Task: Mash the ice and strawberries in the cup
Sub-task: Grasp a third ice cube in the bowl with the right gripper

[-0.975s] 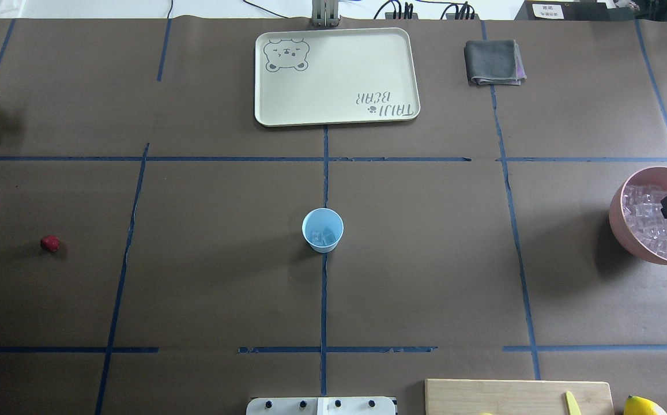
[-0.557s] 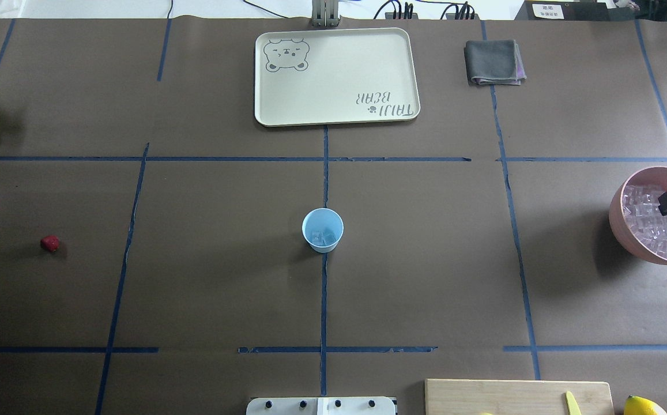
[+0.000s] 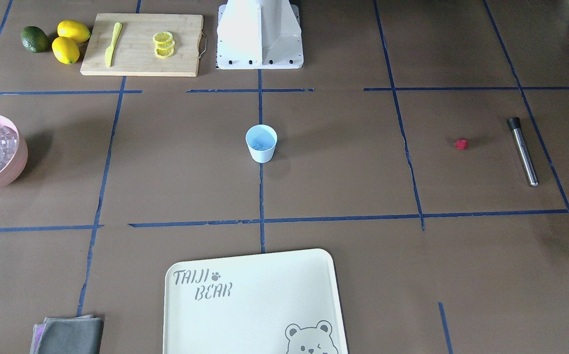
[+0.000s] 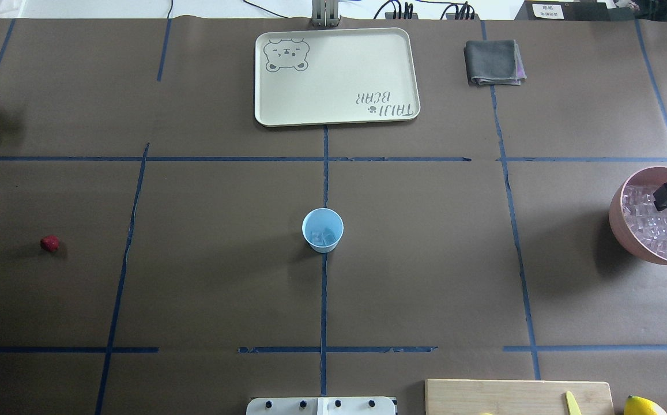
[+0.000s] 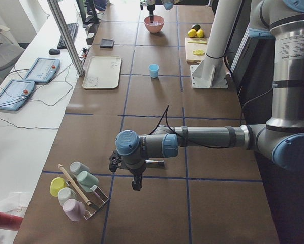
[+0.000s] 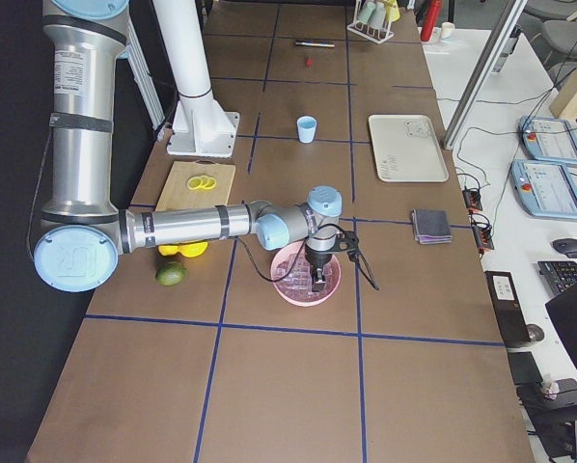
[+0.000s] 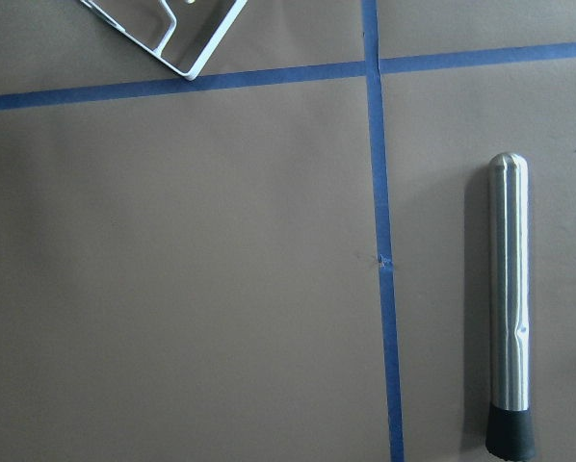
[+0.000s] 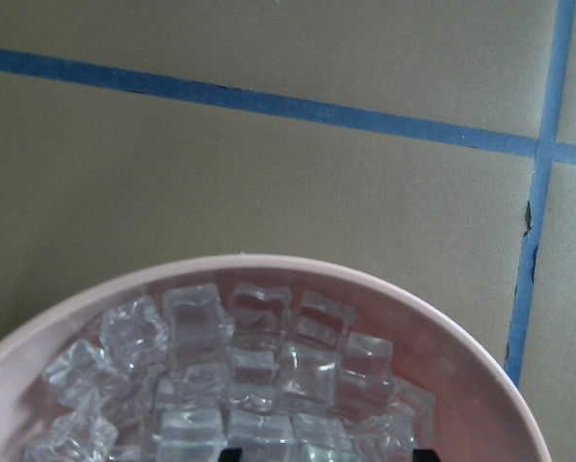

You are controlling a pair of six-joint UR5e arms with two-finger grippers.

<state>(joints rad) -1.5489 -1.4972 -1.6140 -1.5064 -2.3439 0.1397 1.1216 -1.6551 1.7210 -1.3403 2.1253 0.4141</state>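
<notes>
The light-blue cup (image 4: 322, 229) stands at the table's centre with a few ice cubes (image 4: 323, 236) in it; it also shows in the front view (image 3: 261, 142). The red strawberry (image 4: 50, 243) lies on the table far to the left, next to a steel muddler (image 3: 523, 150). My right gripper (image 4: 664, 202) hangs over the pink bowl (image 4: 618, 216) full of ice (image 8: 259, 356). Its fingertips just show at the bottom edge of the right wrist view, set apart. My left gripper (image 5: 137, 182) shows only in the exterior left view, above the muddler (image 7: 510, 308); I cannot tell its state.
A cream bear tray (image 4: 336, 75) and a grey cloth (image 4: 493, 62) lie at the far side. A cutting board (image 3: 141, 44) with a yellow knife and lemon slices, two lemons (image 3: 68, 42) and a green fruit are near my base. A cup rack (image 5: 78, 190) stands at the left end.
My right gripper has shifted slightly toward the far side over the pink bowl. The cup, strawberry and muddler have not moved.
</notes>
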